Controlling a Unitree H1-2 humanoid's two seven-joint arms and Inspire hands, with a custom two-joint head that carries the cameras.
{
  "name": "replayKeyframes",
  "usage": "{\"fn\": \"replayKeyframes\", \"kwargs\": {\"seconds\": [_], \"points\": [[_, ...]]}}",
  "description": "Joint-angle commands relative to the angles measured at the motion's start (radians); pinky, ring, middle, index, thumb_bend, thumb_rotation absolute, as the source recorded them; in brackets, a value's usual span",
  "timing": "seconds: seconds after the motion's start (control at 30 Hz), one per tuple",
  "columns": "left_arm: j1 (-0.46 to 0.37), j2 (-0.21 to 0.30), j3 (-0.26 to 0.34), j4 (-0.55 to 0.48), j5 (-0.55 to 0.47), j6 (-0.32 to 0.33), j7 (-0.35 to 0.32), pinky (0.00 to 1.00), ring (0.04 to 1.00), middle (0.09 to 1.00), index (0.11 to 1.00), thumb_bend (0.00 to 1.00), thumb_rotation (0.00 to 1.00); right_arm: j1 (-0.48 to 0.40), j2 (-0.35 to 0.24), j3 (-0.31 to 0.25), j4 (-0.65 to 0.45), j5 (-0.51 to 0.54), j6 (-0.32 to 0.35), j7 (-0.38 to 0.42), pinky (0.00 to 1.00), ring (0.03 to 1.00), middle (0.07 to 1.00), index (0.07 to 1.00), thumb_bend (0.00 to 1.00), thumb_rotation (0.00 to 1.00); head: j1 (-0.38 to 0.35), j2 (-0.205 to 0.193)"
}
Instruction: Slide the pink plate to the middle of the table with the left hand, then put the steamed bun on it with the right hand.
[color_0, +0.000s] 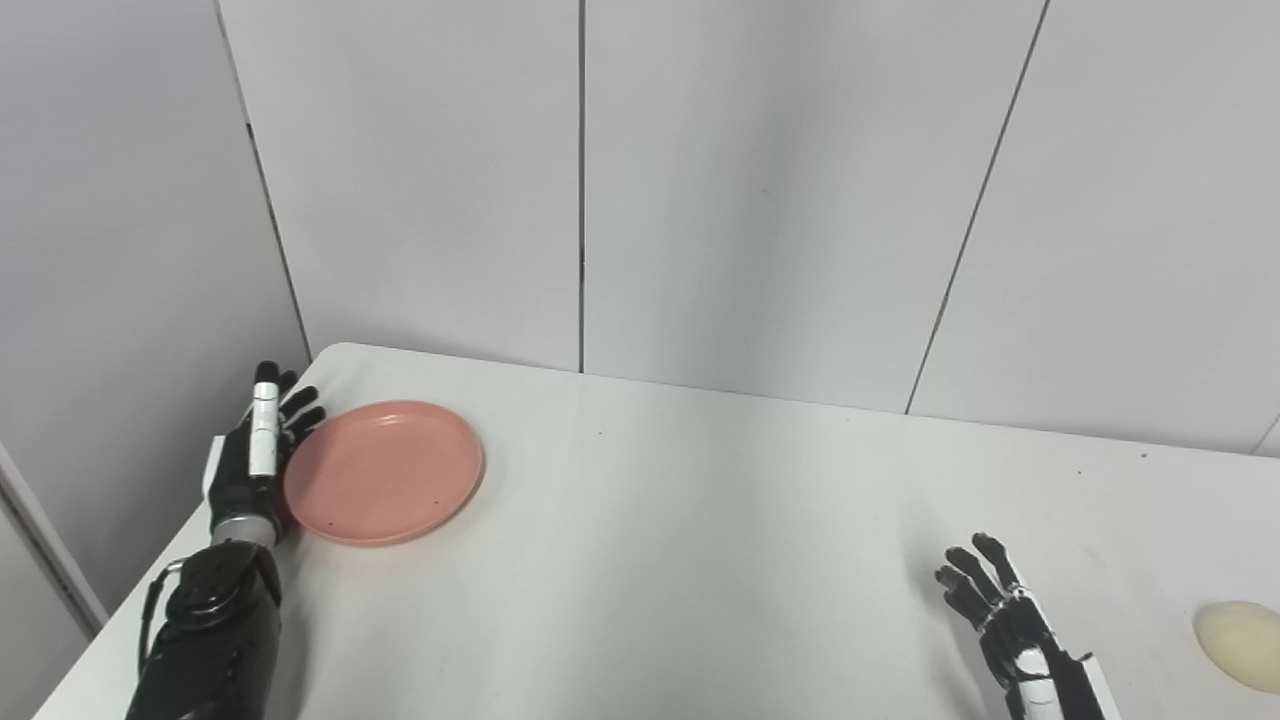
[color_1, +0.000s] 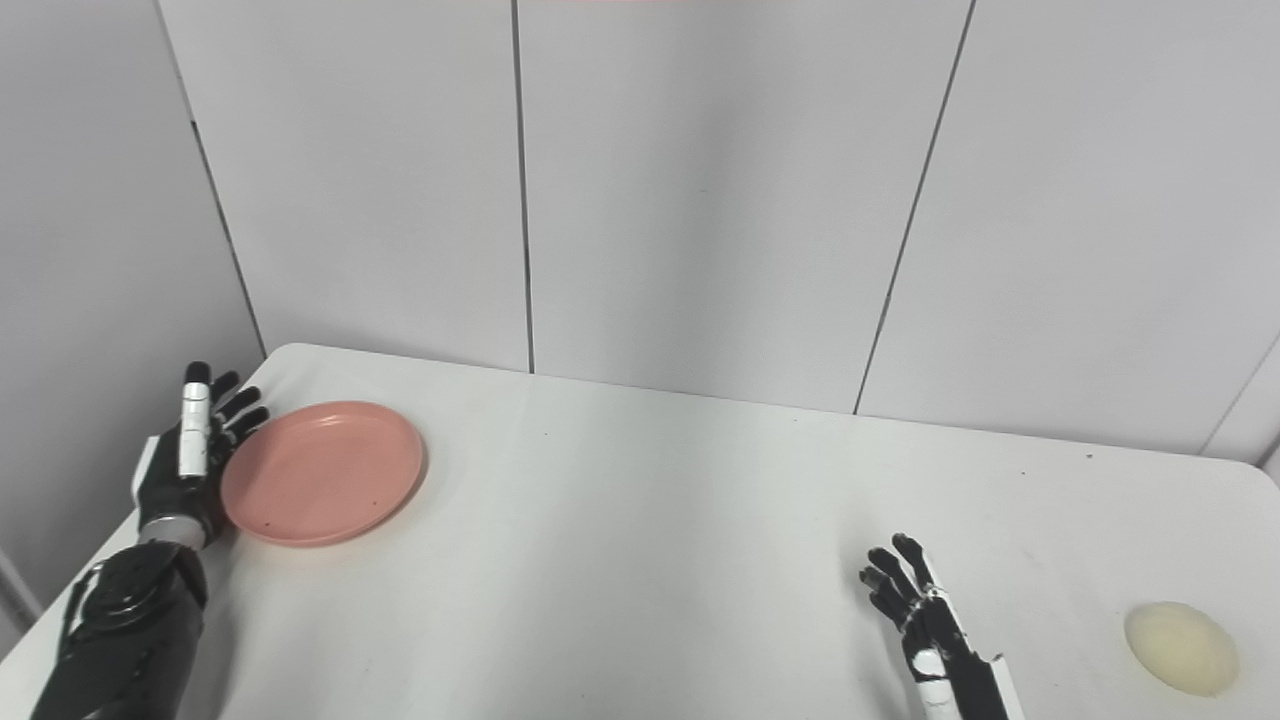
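Observation:
The pink plate (color_0: 385, 470) lies flat near the table's far left corner, with nothing on it. My left hand (color_0: 258, 445) stands on edge against the plate's left rim, fingers straight and apart, open. The steamed bun (color_1: 1181, 647), pale cream and round, rests on the table at the front right. My right hand (color_1: 918, 610) is open near the front edge, fingers spread and pointing up, a good way left of the bun and holding nothing.
The white table (color_0: 700, 520) stretches between plate and bun. Grey wall panels (color_0: 580, 180) close off the back and the left side, close to my left hand. The table's left edge runs just beside my left forearm (color_0: 210, 630).

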Motion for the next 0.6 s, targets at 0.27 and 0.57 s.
{"fn": "replayKeyframes", "kwargs": {"seconds": [0.27,0.57], "points": [[-0.018,0.002,-0.024,-0.062,0.012,0.051,-0.036,0.87,0.851,0.861,0.851,0.83,0.93,0.041,0.008,0.011,0.027,-0.002,-0.012,0.001,0.9,0.864,0.887,0.938,0.73,1.0,-0.003,0.007],[-0.02,-0.003,-0.049,-0.057,0.033,0.063,-0.043,0.86,0.84,0.849,0.846,0.85,0.93,0.039,0.012,0.011,0.03,-0.017,-0.02,-0.006,0.89,0.852,0.873,0.933,0.72,1.0,-0.006,0.007]]}}
